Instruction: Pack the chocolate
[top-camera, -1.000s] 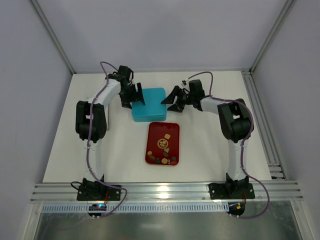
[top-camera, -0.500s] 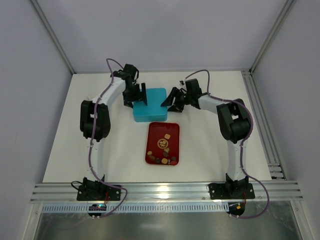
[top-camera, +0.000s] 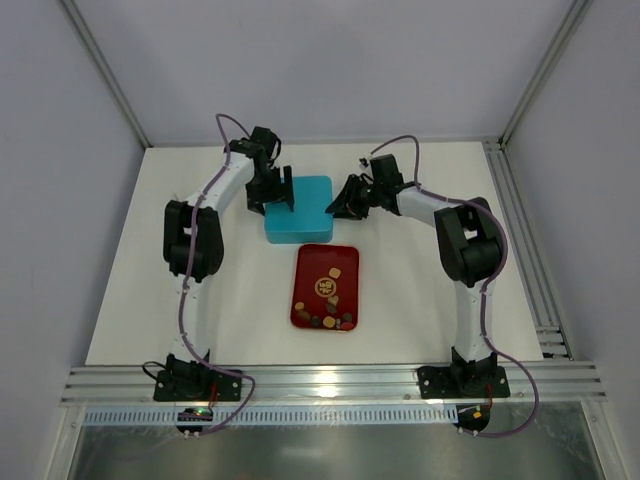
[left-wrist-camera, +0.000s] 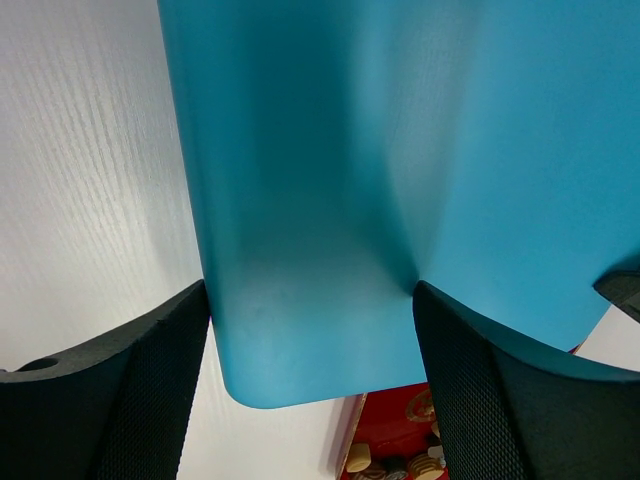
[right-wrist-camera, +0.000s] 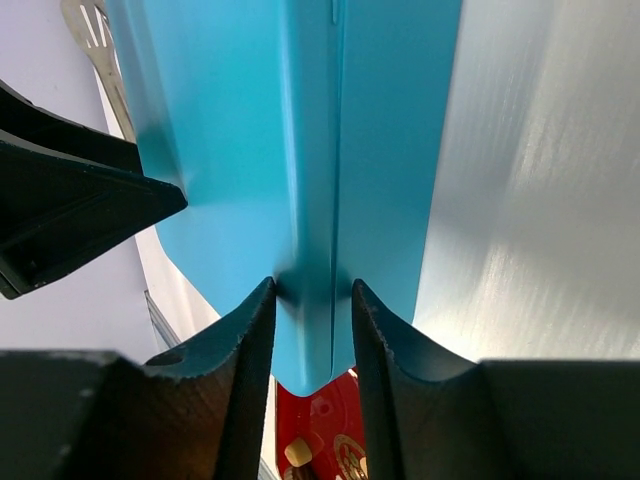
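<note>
Several small brown, tan and cream pieces of chocolate lie on the red tray, mostly at its near end. They also show low in the left wrist view as chocolate and in the right wrist view as chocolate. A closed blue box sits just behind the tray. My left gripper is open wide, its fingers straddling the box's left edge. My right gripper is shut on the box's right edge, pinching it at the lid seam.
The white table is bounded by enclosure walls at the back and sides. Aluminium rails run along the right edge and the near edge, where both arm bases are bolted. The red tray touches the box's near side.
The left gripper has stayed at the box's left edge, still wide. The right gripper's jaws have closed on the box's right edge.
</note>
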